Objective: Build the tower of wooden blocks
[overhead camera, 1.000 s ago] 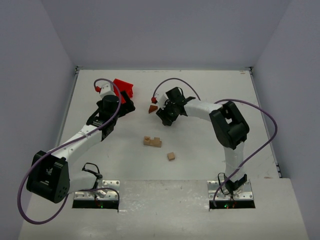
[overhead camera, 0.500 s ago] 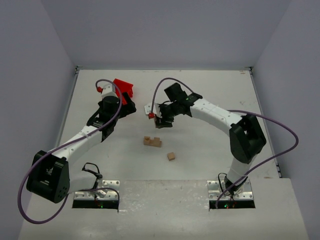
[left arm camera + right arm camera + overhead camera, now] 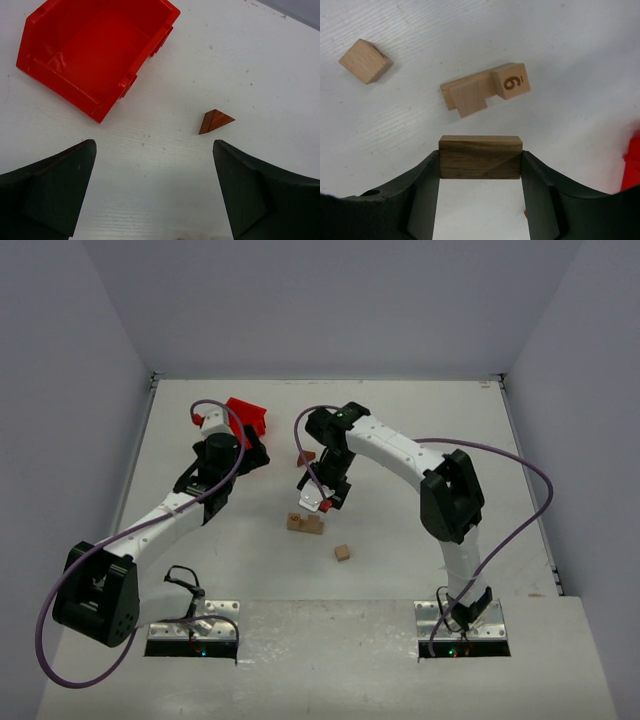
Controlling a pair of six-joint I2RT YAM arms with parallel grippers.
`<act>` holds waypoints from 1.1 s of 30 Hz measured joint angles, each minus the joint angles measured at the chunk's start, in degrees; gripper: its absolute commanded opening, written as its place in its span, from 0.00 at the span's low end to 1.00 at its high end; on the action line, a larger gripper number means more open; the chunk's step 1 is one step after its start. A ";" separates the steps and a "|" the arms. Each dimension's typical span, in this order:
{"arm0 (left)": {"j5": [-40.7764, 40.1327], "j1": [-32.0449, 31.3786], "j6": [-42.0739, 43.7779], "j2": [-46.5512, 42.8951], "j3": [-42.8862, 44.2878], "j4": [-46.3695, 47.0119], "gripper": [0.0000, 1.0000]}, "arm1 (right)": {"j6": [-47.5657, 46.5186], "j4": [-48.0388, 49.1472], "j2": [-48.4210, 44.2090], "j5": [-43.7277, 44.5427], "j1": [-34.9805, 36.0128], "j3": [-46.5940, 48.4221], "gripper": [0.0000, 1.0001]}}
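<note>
My right gripper (image 3: 480,172) is shut on a dark brown wooden slab (image 3: 480,157), held above the table just short of a cluster of pale blocks (image 3: 470,92). One cube in that cluster bears a number (image 3: 510,81). A lone pale cube (image 3: 365,61) lies apart from it. In the top view the right gripper (image 3: 322,496) hovers just behind the cluster (image 3: 305,523), and the lone cube (image 3: 342,553) lies nearer me. The reddish-brown wedge (image 3: 215,121) lies on the table ahead of my open, empty left gripper (image 3: 155,200). In the top view the wedge (image 3: 308,455) sits behind the right gripper.
A red plastic bin (image 3: 95,50) stands empty ahead-left of the left gripper, and in the top view (image 3: 246,412) at the back left. Its edge shows at the right of the right wrist view (image 3: 632,155). The left arm (image 3: 180,500) stretches toward the bin.
My right gripper has swung from beside the wedge toward the near side and now hangs by the block cluster, holding the slab. The left arm and the blocks have not moved.
</note>
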 measured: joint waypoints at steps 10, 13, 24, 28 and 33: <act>-6.29 0.26 -2.08 -0.33 0.00 -0.94 1.00 | -2.98 -3.44 2.84 2.00 3.86 1.52 0.45; -6.80 0.28 -2.16 0.12 0.02 -0.95 1.00 | -3.19 -3.56 6.17 3.33 4.99 4.89 0.45; -6.98 0.33 -2.16 2.76 0.13 -0.95 1.00 | -3.24 -3.48 9.54 4.84 7.20 7.65 0.48; -6.98 0.37 -2.14 2.79 0.13 -0.93 1.00 | -3.24 -3.40 9.56 5.59 7.46 8.10 0.49; -6.95 0.37 -2.14 2.80 0.13 -0.91 1.00 | -3.24 -3.39 9.59 6.02 8.48 8.11 0.51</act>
